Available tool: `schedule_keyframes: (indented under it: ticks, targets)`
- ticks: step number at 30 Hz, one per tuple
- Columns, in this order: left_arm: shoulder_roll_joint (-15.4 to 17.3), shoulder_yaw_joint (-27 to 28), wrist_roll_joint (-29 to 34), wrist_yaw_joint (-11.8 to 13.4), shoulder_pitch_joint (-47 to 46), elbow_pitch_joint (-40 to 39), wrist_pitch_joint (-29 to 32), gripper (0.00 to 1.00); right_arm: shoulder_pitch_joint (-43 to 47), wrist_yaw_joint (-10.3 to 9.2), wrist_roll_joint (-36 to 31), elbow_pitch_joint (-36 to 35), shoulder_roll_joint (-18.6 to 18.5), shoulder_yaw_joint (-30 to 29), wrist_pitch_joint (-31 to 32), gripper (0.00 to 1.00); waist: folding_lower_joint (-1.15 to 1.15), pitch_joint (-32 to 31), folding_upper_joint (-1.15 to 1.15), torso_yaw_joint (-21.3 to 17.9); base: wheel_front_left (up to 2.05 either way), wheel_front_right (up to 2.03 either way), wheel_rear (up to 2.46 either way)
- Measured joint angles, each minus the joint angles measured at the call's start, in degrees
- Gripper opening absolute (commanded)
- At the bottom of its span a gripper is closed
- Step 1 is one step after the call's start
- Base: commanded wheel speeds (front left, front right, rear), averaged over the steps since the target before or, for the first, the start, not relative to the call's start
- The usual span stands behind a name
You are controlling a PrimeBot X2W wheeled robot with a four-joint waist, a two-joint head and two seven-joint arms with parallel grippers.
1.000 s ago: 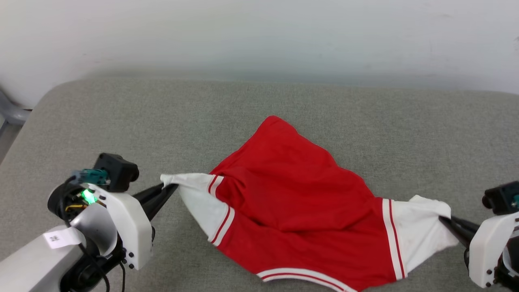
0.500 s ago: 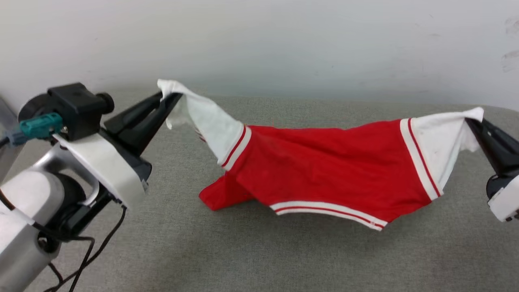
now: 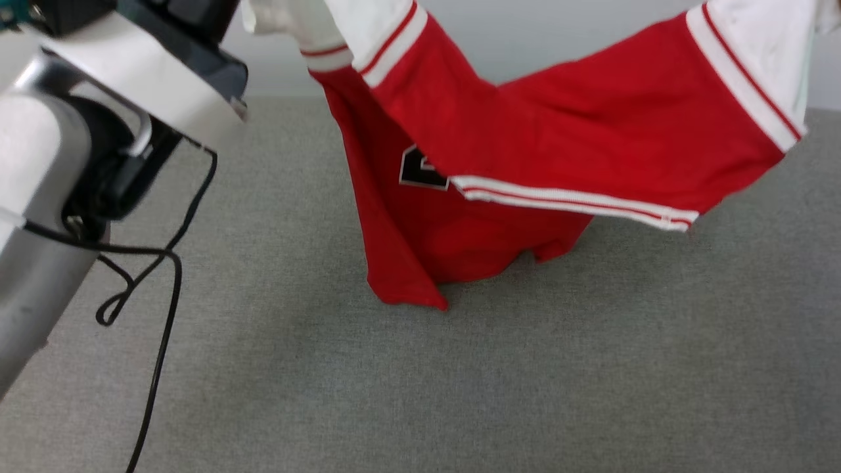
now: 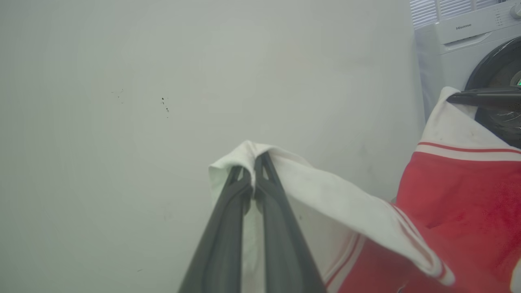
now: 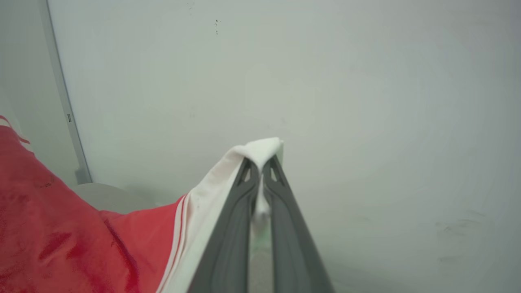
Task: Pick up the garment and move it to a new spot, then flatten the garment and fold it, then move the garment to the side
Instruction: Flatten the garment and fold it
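The garment, a red jersey with white sleeves and striped trim, hangs stretched between both grippers above the grey padded surface. Part of a black, white-outlined figure shows on its hanging face. Its lowest red corner reaches down to the surface. In the left wrist view my left gripper is shut on the tip of one white sleeve. My right gripper is shut on the other white sleeve. The right gripper's dark fingers also show in the left wrist view, pinching that sleeve.
My left arm fills the upper left of the head view, with a black cable dangling over the surface. A pale wall stands behind. A white washing machine is at the far right of the left wrist view.
Both grippers have risen with the sleeves, lifting the garment off the surface until only its lower corner touches. The head view has shifted as well.
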Motion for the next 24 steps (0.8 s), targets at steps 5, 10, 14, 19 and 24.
schedule_keyframes:
  ticks: [5,10,14,19,24]
  targets:
    - [-2.55,1.30,2.01,-1.21,-8.90,6.38,-1.00,0.00,-11.91,0.00,-0.80,4.66,-0.29,-0.27,0.62,0.00,0.01,5.12,0.00,0.28,0.00,0.00,0.00]
    - [-4.90,2.57,3.63,-3.22,-18.17,12.61,-2.77,0.00,-24.05,0.00,-3.30,10.67,-0.29,0.56,0.51,0.00,0.01,10.29,0.00,0.62,0.00,0.00,0.00]
    - [-6.12,3.43,4.77,-4.58,-25.24,18.62,-4.91,0.00,-33.76,0.00,-4.85,15.69,0.11,1.60,-0.26,0.00,0.01,13.98,0.00,0.93,0.00,0.00,0.00]
    - [-7.80,4.10,5.47,-5.71,-31.68,24.88,-7.46,0.00,-43.44,0.01,-6.50,21.83,0.57,3.98,-2.03,0.00,0.01,17.98,0.00,1.35,0.00,0.00,0.00]
    - [-8.51,4.56,5.37,-6.58,-34.67,29.17,-10.04,0.00,-49.63,0.01,-7.04,27.93,1.86,6.01,-4.80,0.00,0.01,20.89,0.00,1.76,0.00,0.00,0.00]
